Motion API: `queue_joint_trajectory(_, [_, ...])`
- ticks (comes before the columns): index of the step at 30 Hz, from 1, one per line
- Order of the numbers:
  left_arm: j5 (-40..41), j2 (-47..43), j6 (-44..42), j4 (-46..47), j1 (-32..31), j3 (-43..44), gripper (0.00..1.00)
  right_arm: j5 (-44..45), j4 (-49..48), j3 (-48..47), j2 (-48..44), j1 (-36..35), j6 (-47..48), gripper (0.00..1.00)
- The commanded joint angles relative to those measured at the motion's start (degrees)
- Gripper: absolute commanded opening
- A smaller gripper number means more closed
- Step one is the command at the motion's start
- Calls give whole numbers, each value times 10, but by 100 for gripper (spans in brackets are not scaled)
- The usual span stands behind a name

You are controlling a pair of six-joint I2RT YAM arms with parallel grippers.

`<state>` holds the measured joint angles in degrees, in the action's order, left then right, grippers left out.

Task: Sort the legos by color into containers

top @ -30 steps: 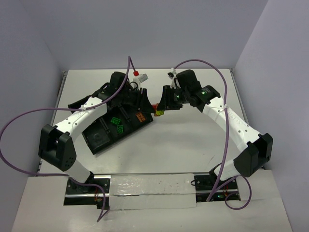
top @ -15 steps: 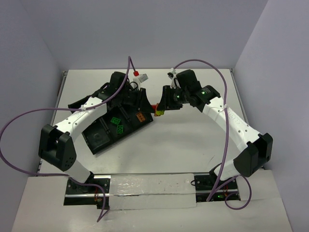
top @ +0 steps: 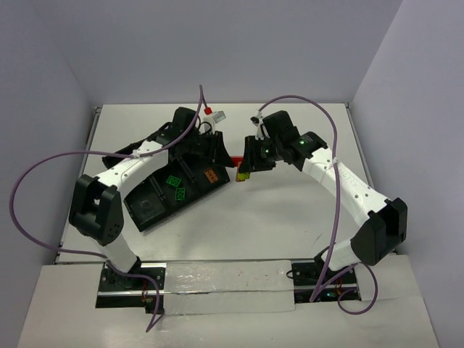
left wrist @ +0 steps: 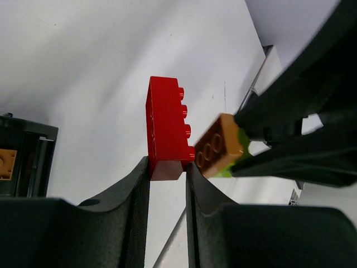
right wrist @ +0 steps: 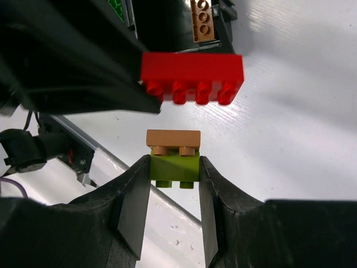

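Note:
My left gripper (left wrist: 167,167) is shut on one end of a red lego (left wrist: 165,131), held above the table just right of the black tray (top: 156,206). My right gripper (right wrist: 174,164) is shut on a yellow-green lego (right wrist: 174,167) with an orange lego (right wrist: 173,139) stuck to it. This pair hangs just apart from the red lego (right wrist: 192,72). From above, the red lego (top: 233,157) and the pair (top: 243,175) sit close together between the two wrists. The containers hold two green legos (top: 176,185) and an orange lego (top: 211,174).
The tray lies at an angle on the white table (top: 290,210), under my left arm. Purple cables (top: 43,174) loop off both arms. Walls close in the table on three sides, and a metal rail (top: 225,283) runs along the near edge.
My left gripper has closed on the red lego, which now stands apart from the orange and yellow-green pair. The left arm has swung, and the right gripper has shifted slightly down.

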<state>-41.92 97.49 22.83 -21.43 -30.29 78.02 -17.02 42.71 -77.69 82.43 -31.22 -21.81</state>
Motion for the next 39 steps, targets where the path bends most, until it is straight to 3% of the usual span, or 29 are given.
queue_joint_trajectory(1, [10,20,10,26,11,41,0,17,6,3,-29,3,13,0])
queue_joint_trajectory(14, [18,45,4,-10,58,84,0,91,39,-7,-33,9,18,0])
queue_joint_trajectory(19, [41,-11,-20,-72,101,66,0,103,38,-3,-36,18,18,0])
queue_joint_trajectory(23, [57,-138,-12,-115,185,-36,0,106,35,1,-37,24,20,0])
queue_joint_trajectory(28, [145,-272,-6,-202,269,-99,0,96,29,-1,-28,27,23,0])
queue_joint_trajectory(34, [276,-355,71,-298,285,-164,0,91,26,-9,-23,27,25,0])
queue_joint_trajectory(39, [362,-392,114,-315,285,-199,0,88,23,-4,-24,27,25,0])
